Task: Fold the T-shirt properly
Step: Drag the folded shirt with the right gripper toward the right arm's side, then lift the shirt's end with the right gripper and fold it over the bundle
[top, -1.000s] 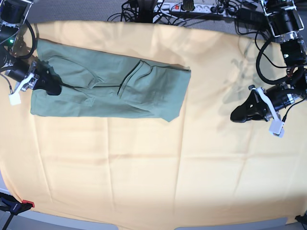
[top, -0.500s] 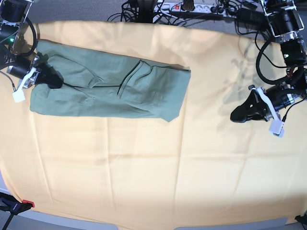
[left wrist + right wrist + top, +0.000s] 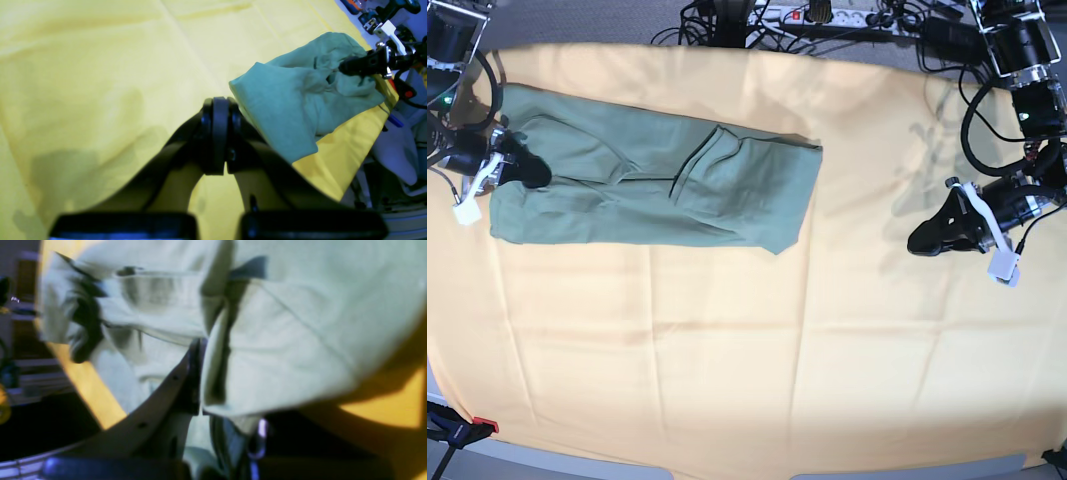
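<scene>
The sage-green T-shirt point(image 3: 657, 175) lies folded into a long band across the back left of the table. My right gripper point(image 3: 527, 172) is at the band's left end, shut on a fold of the knit. In the right wrist view the T-shirt point(image 3: 283, 340) fills the picture, and cloth is pinched at the right gripper point(image 3: 200, 380). My left gripper point(image 3: 924, 240) hovers shut and empty over bare cloth far to the right. From the left wrist, the left gripper point(image 3: 217, 140) shows its jaws pressed together, with the T-shirt point(image 3: 293, 100) beyond and the right gripper point(image 3: 357, 63) on its far end.
A large pale yellow-orange cloth point(image 3: 747, 350) covers the whole table. Cables and a power strip point(image 3: 807, 15) run along the back edge. A clamp with a red tip point(image 3: 472, 427) sits at the front left corner.
My right gripper has closed on the shirt's left end and drawn slightly left and back, with the edge shifting along. The left arm has not moved.
</scene>
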